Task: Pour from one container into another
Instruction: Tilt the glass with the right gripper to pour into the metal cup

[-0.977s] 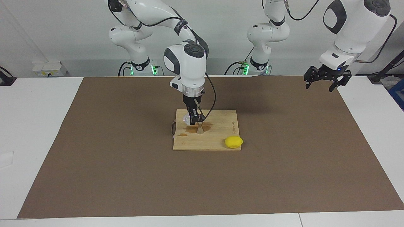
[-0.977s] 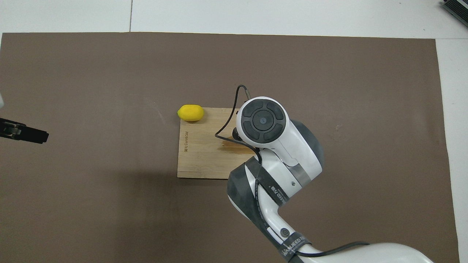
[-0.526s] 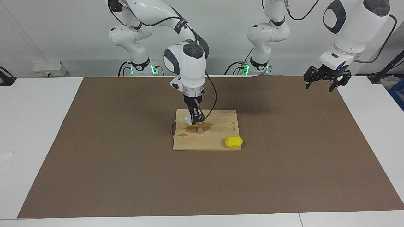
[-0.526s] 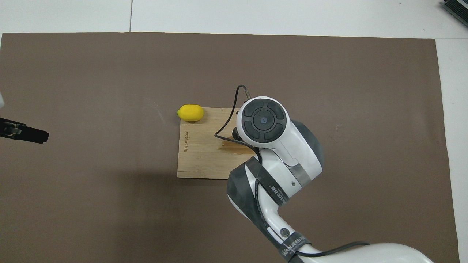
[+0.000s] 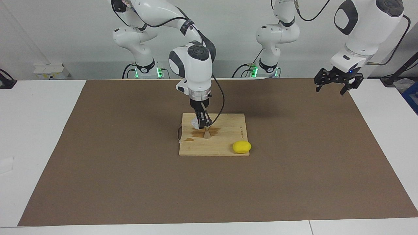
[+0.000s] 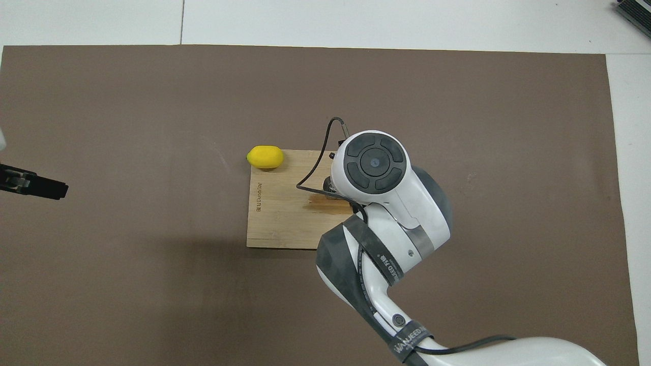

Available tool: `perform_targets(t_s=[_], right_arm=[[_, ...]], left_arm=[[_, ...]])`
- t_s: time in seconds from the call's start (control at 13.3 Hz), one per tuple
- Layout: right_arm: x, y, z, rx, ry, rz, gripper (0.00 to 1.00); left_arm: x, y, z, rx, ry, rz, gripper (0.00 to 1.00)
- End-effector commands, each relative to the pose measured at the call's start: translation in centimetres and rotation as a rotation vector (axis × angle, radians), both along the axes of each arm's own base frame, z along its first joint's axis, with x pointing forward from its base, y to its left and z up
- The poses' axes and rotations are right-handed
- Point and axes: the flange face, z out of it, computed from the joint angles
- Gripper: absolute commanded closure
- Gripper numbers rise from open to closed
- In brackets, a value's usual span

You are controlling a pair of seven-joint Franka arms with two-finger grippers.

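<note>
You see the right gripper clamped on the glass cup, tipped sideways just above the upright jigger on the cutting board, while the left gripper waits open over the mat's edge.

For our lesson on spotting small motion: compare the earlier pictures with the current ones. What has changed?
The right hand, still shut on the glass over the jigger, barely moved; its arm shifted slightly. The left hand stayed open and waiting; the board and lemon stayed put.
</note>
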Motion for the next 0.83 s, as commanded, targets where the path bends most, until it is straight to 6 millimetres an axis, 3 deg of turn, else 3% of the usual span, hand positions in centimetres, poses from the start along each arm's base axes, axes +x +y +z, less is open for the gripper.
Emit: perform_targets(t_s=[0.0, 0.15, 0.3, 0.75], right_arm=[[0.2, -1.0, 0.1, 0.049, 0.017, 0.024, 1.00], [0.6, -1.7, -0.1, 0.068, 0.031, 0.024, 1.00], [0.8, -2.5, -0.2, 0.069, 0.037, 0.023, 1.00], [1.8, -4.8, -0.8, 0.182, 0.102, -0.052, 1.00]], left_arm=[[0.1, -0.5, 1.4, 0.004, -0.046, 0.088, 0.00], [-0.1, -3.3, 3.3, 0.001, -0.081, 0.061, 0.00], [-0.2, -4.5, 5.2, -0.002, -0.107, 0.037, 0.00], [-0.5, -4.9, 5.0, -0.002, -0.103, 0.022, 0.00]])
